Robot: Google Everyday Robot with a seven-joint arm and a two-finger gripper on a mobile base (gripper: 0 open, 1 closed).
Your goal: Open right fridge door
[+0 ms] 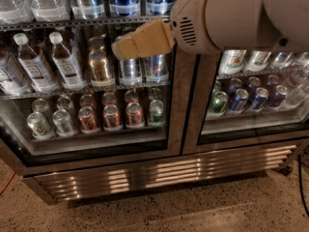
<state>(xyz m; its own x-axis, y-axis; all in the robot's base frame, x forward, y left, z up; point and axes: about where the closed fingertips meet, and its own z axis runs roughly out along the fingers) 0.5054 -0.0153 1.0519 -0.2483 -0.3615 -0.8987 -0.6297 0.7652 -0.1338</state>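
The right fridge door (192, 105) is a glass pane in a brushed brownish steel frame and looks closed, flush with the left door. Through its glass (256, 98) I see tilted green, blue and silver cans. My arm's white housing (231, 16) covers the door's upper part. My tan gripper (119, 48) sticks out to the left of the housing, in front of the left door's glass and left of the centre frame post. It holds nothing that I can see.
The left glass door (87, 81) shows white-capped bottles, red-orange cans and tall cans on wire shelves. A louvred steel grille (159, 170) runs along the fridge's base. Speckled floor (193, 211) lies in front. A dark cable (301, 178) hangs at the right edge.
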